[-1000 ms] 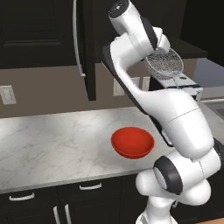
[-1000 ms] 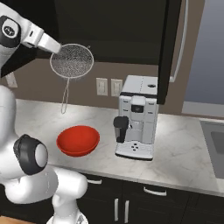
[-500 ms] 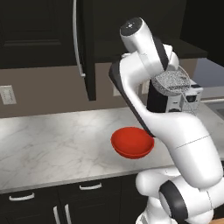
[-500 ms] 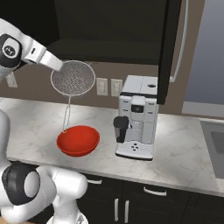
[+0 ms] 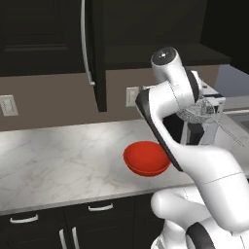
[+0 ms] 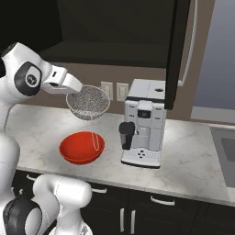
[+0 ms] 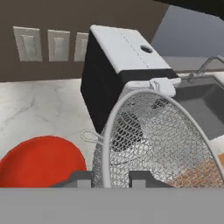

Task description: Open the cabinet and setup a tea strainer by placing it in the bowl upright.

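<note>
My gripper [image 6: 75,88] is shut on the rim of the tea strainer [image 6: 88,102], holding it in the air to the right of the red bowl [image 6: 81,148]. The strainer's thin handle hangs down from the mesh head, its loop end to the right of the bowl. In the hand view the mesh head [image 7: 153,140] rises right behind the gripper [image 7: 109,178], with the bowl [image 7: 39,162] at lower left. From the left base view my arm covers part of the strainer [image 5: 198,110], right of the bowl [image 5: 146,158]. The cabinet [image 5: 99,53] stands open, its door [image 6: 176,46] swung out.
A white and black coffee machine [image 6: 143,123] stands on the marble counter [image 6: 193,160] just right of the bowl. Wall outlets [image 6: 114,91] sit behind it. A sink [image 6: 225,147] lies at the far right. Low drawers [image 5: 102,208] run under the counter edge.
The arm has lowered the strainer from in front of the cabinet towards the bowl, and its handle now hangs down to the right of the bowl. Bowl and coffee machine have stayed put.
</note>
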Robot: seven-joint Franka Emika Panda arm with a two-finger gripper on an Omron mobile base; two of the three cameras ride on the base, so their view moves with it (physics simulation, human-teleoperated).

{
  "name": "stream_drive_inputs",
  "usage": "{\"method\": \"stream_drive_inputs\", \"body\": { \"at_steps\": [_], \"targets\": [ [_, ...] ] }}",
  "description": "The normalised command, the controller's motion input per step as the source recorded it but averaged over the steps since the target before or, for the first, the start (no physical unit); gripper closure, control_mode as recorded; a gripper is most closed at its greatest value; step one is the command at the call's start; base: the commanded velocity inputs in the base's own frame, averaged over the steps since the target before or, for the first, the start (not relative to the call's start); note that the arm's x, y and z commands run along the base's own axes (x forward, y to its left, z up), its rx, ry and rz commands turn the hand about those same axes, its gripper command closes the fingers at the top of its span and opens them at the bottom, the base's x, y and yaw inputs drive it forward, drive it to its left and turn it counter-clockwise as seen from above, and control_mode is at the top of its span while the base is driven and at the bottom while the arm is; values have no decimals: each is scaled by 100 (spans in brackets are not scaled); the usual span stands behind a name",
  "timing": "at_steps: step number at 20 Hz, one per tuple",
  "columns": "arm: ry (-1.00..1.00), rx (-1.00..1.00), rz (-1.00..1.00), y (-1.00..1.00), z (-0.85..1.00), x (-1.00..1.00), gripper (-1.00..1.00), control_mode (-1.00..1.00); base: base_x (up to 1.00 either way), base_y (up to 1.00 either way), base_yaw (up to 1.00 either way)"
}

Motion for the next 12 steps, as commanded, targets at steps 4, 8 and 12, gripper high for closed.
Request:
{"method": "stream_drive_inputs", "body": {
  "at_steps": [4, 8, 12],
  "targets": [
    [21, -16, 16, 1, -72, -9, 100, -100, 0, 0, 0],
    [13, -16, 12, 15, -85, 0, 100, -100, 0, 0, 0],
    [2, -10, 8, 29, -83, 0, 100, -100, 0, 0, 0]
  ]
}}
